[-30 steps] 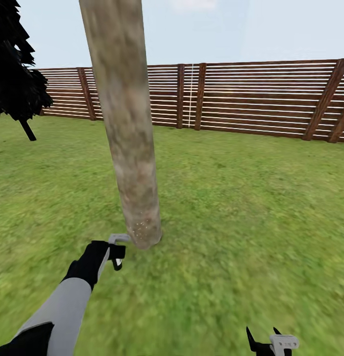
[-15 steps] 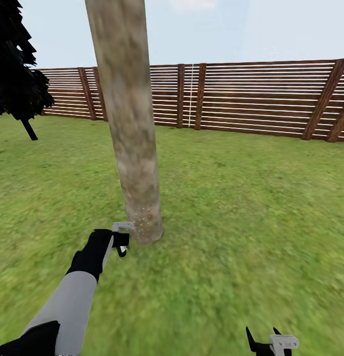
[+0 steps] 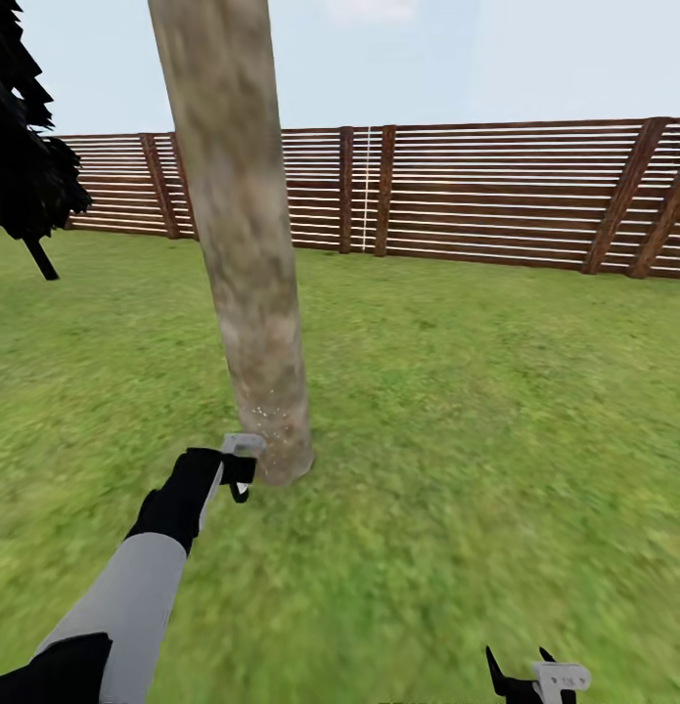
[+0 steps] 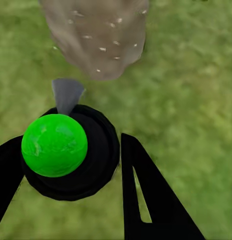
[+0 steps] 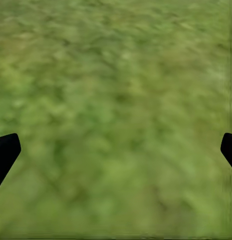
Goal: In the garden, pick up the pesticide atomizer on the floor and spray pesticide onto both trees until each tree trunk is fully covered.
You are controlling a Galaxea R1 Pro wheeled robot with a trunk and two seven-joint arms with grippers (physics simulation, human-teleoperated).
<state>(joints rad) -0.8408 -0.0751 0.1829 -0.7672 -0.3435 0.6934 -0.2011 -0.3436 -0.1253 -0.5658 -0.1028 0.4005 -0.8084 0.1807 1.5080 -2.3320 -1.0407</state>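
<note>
While the pesticide atomizer (image 4: 70, 155) is gripped in the left tool (image 3: 237, 476), the tree trunk (image 3: 244, 244) stands just ahead. The right tool (image 3: 535, 675) is held wide.

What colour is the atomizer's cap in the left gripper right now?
Bright green, on the black pesticide atomizer in the left gripper; clearest in the left wrist view.

Atomizer (image 4: 70, 152) — green-capped, black — beside speckled trunk (image 3: 247, 254) base.

The tree trunk (image 3: 247, 254) stood just ahead of the left gripper (image 3: 240, 476); the atomizer (image 4: 70, 155) sat between its fingers; the fence (image 3: 476, 196) ran far behind; grass (image 3: 476, 440) lay below the right gripper (image 3: 521, 675).
</note>
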